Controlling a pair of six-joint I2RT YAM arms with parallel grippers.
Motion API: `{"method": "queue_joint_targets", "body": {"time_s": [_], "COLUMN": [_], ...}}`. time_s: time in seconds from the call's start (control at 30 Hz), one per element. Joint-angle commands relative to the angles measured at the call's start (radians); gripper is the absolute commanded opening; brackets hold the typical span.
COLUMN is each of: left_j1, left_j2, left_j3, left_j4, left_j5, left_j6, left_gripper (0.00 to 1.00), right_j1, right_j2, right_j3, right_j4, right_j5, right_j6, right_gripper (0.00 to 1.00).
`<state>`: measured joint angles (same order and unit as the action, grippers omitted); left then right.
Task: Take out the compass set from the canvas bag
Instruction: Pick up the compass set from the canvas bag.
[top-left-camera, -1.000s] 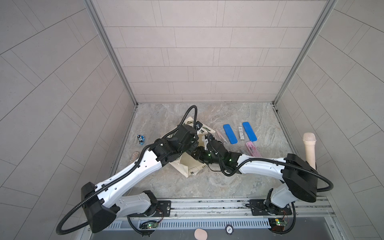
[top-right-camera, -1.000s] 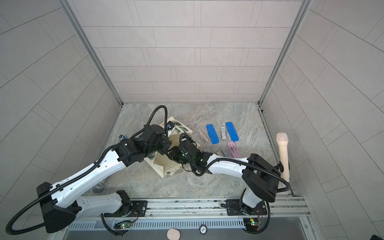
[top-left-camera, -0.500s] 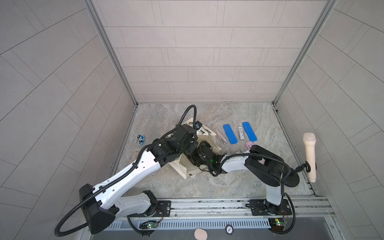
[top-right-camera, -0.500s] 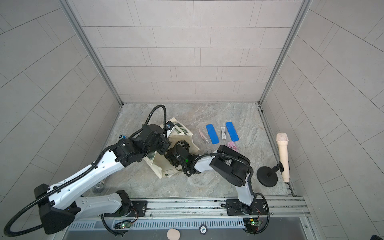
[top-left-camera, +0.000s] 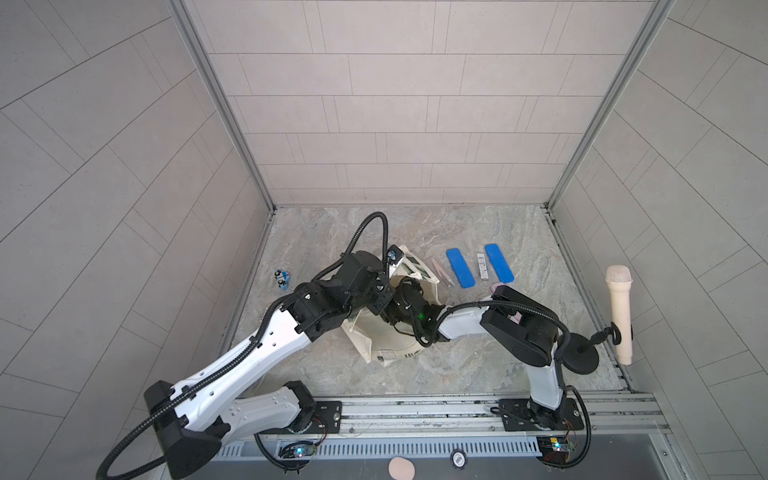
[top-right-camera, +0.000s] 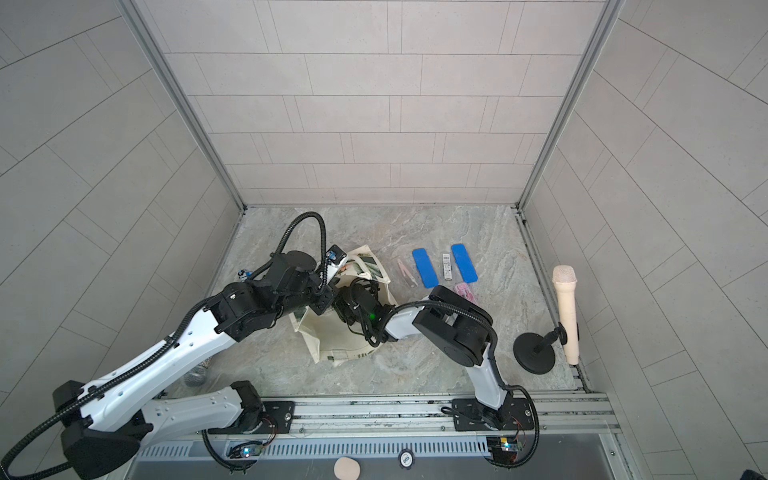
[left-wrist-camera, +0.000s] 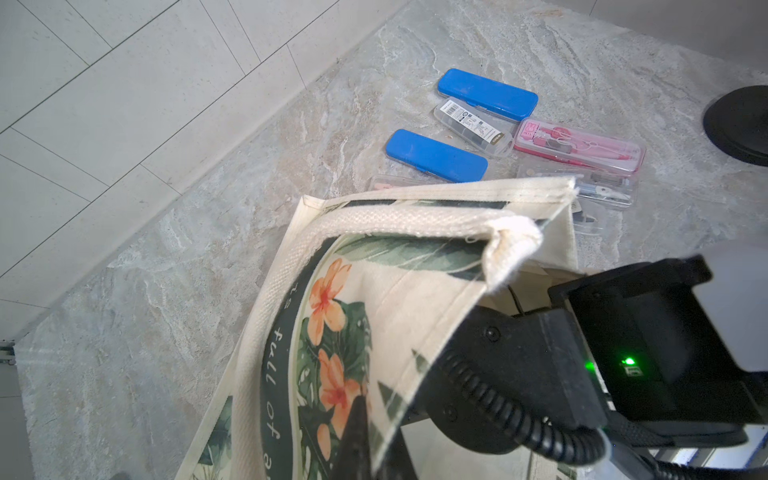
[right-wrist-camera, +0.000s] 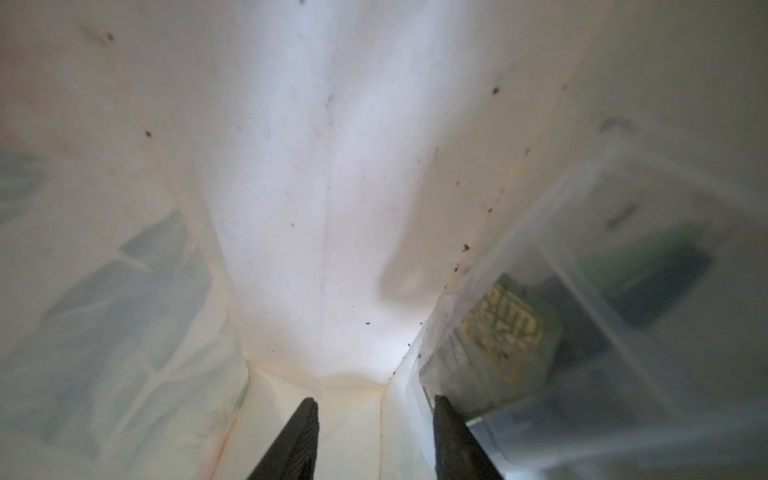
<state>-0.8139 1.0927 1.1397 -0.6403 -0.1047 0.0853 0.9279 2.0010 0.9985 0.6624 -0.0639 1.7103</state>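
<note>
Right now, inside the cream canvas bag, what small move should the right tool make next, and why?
Probably shift the right tool sideways to the clear plastic case: its open jaws frame only bare cloth of the cream canvas bag, the case beside one finger.

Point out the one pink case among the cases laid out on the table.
The pink case, lying next to the end of the barcode-labelled clear case. The others are solid blue or colourless.
</note>
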Motion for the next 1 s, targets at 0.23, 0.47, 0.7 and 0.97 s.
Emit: {"method": "queue_joint_targets", "body": {"time_s": [0.23,0.47,0.7,0.97], "left_j1": [0.0,0.0,0.001,0.001], "left_j2": [-0.011,-0.008,-0.031,-0.114], "left_j3": [-0.056,-0.038,-0.01,-0.048], "left_j4": [0.026,0.027,0.042,0.103], "left_j5": [-0.021,-0.009,0.122,0.251], "left_j6": [0.008,-0.004,-0.008,0.013], "left_gripper": [0.0,0.0,0.0,0.0], "right_j1": [-0.004,-0.006,-0.021,-0.035], "right_j2": [-0.1,-0.138,-0.039,0.042], "right_j3": [0.014,0.017,0.027,0.033], "right_j4": [-0.202,-0.361,-0.261,-0.084], "right_j5": [-0.023,-0.005,-0.034,-0.037], "right_j6": [0.02,0.046,0.04,-0.011], "right_gripper": [0.51,0.53,0.53,0.51]}}
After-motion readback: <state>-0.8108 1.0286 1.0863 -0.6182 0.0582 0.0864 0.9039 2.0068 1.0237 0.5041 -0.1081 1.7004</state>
